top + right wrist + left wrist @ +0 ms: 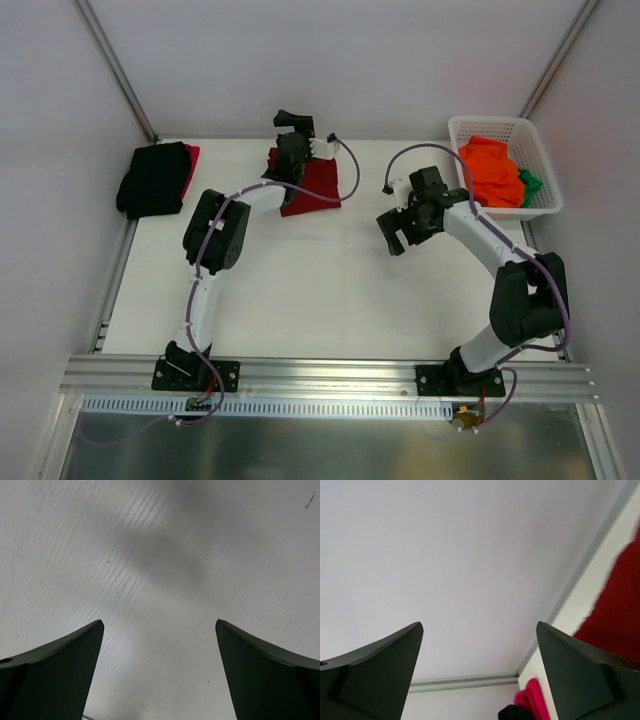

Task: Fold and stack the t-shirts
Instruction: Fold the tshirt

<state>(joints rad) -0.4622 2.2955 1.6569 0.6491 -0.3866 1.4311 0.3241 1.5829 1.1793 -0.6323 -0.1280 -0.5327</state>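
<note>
A folded dark red t-shirt (318, 186) lies on the table at the back middle; it also shows at the right edge of the left wrist view (620, 615). My left gripper (294, 122) is open and empty, raised over the shirt's back left part and pointing at the back wall (479, 625). A folded black t-shirt (152, 178) lies on a bright red one (191, 158) at the back left; both show low in the left wrist view, the bright red one (532, 697) and the black one (512, 713). My right gripper (396, 236) is open and empty over bare table (159, 622).
A white lattice basket (488, 122) stands at the back right and holds an orange t-shirt (490, 170) and a green one (530, 183). The white table (320, 290) is walled on three sides, with a metal rail along its near edge.
</note>
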